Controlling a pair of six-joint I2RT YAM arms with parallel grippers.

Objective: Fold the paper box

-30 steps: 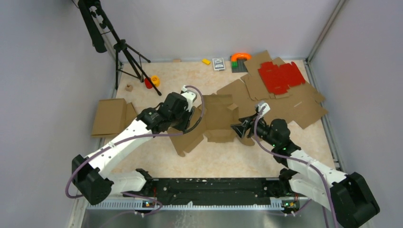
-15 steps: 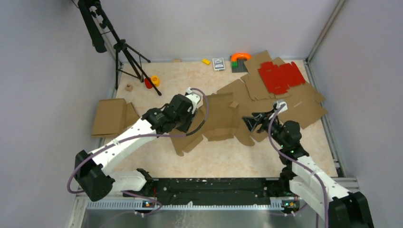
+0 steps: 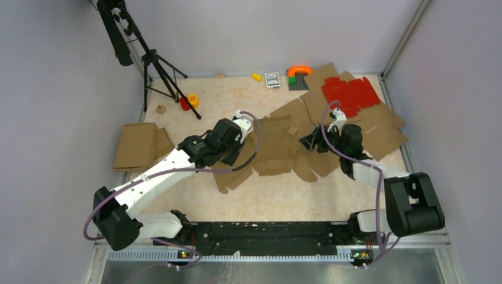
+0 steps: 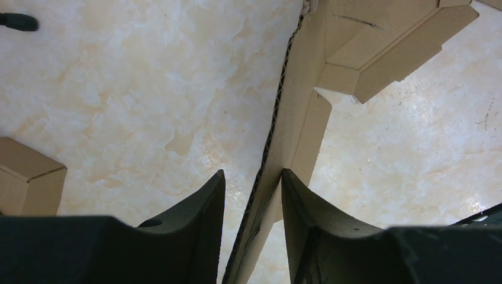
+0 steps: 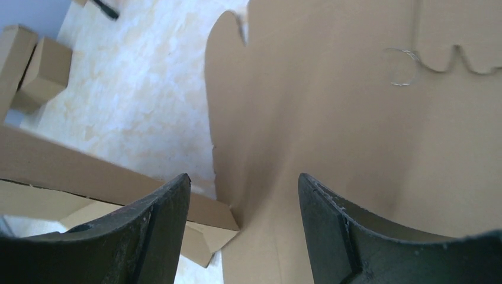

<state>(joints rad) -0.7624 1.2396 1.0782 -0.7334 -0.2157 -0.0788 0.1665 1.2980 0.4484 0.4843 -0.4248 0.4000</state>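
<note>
The paper box point(image 3: 273, 145) lies half-folded on the table point(image 3: 237, 100). The left gripper point(image 4: 253, 175) pinches 1 upright wall edge. The right gripper point(image 5: 244, 177) hangs spread wide over flat cardboard point(image 5: 355, 130), grasping nothing.

The marbled table point(image 3: 278, 195) bears the paper box point(image 3: 275, 147), flat cardboard sheets point(image 3: 379, 135), a folded carton point(image 3: 135, 145) and a tripod point(image 3: 151, 57).
</note>
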